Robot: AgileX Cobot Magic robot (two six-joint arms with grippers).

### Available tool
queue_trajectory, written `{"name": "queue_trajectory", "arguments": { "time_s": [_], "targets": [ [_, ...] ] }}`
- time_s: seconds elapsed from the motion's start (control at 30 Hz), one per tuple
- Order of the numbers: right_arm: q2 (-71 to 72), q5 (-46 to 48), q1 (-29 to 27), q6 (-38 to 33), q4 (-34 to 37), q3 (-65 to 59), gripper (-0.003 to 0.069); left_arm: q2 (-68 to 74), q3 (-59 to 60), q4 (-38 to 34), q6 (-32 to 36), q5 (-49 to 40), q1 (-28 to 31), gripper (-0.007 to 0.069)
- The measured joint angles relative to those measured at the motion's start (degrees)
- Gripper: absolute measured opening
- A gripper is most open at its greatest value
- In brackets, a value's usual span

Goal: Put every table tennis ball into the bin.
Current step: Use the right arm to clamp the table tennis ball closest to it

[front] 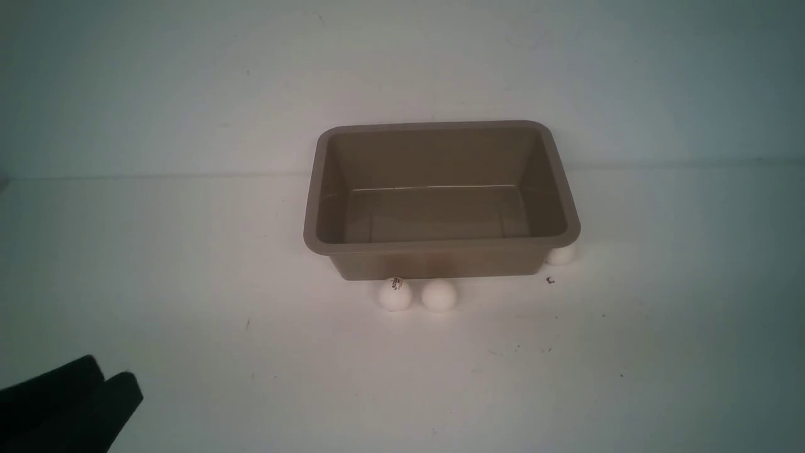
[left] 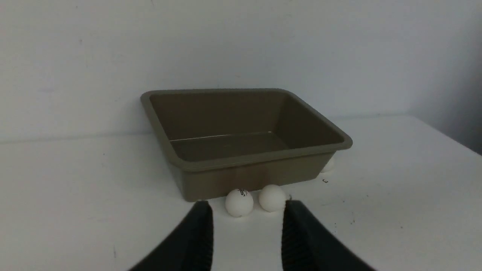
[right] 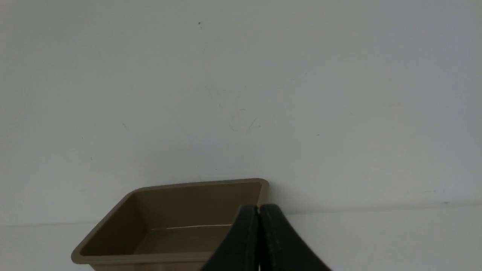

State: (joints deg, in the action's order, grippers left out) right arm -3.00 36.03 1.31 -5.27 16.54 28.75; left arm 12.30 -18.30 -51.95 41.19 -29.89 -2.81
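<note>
Left tool [front: 112, 372] raised, fingers parted and empty, right tool [right: 259, 209] fingers pressed together

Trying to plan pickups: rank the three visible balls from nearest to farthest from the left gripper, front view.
From the left gripper:
1. Logo ball, in front of the bin, leftmost.
2. Plain ball, just right of it.
3. Half-hidden ball, at the bin's right corner.

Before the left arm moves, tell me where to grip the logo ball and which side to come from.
Grip the logo ball across its widest middle, coming straight down from above. It is a smooth sphere, so off-centre it would likely slip. The plain ball sits close on its right and the bin wall close behind, so put one finger on its free left side.
</note>
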Motion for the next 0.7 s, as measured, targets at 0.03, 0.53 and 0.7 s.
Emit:
{"name": "queue_trajectory", "arguments": {
  "time_s": [0.03,0.53,0.7],
  "targets": [
    [-0.19,-0.01,0.00,-0.42,0.00,0.00,-0.0019,1.04,-1.08,0.63,0.38,-0.88,0.00,0.0240],
    [-10.68,1.55,0.05,-21.53,13.81,-0.05,-0.0019,24.53,-16.63,13.43,3.36,-5.13,0.00,0.0240],
    [-19.28,4.47,0.05,-31.45,26.31,0.06,-0.0019,31.09,-20.92,16.48,3.78,-4.77,0.00,0.0240]
  ]
}}
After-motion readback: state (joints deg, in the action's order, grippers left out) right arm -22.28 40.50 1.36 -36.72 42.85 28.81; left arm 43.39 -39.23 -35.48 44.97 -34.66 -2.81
